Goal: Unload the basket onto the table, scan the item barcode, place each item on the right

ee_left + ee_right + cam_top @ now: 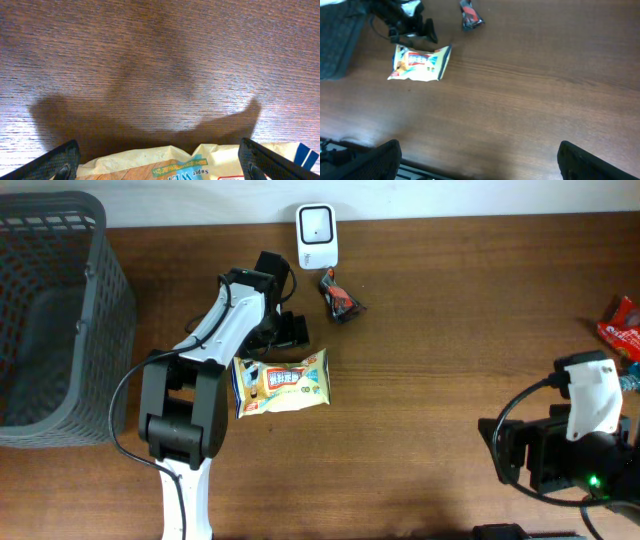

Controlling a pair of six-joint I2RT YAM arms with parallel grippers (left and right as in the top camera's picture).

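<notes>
We saw a wooden surface point(450, 330) bearing a snack packet point(282, 382) and a white scanner point(317, 235). The left pincer point(160, 165) and right pincer point(480, 167) gaped wide, empty.

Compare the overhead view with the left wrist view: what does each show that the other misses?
Only overhead: the grey basket, white scanner, dark wrapper and right arm. Only left wrist: the gripper's shadow on the table, close up. Both: the yellow snack packet and the open left gripper at its edge.
</notes>
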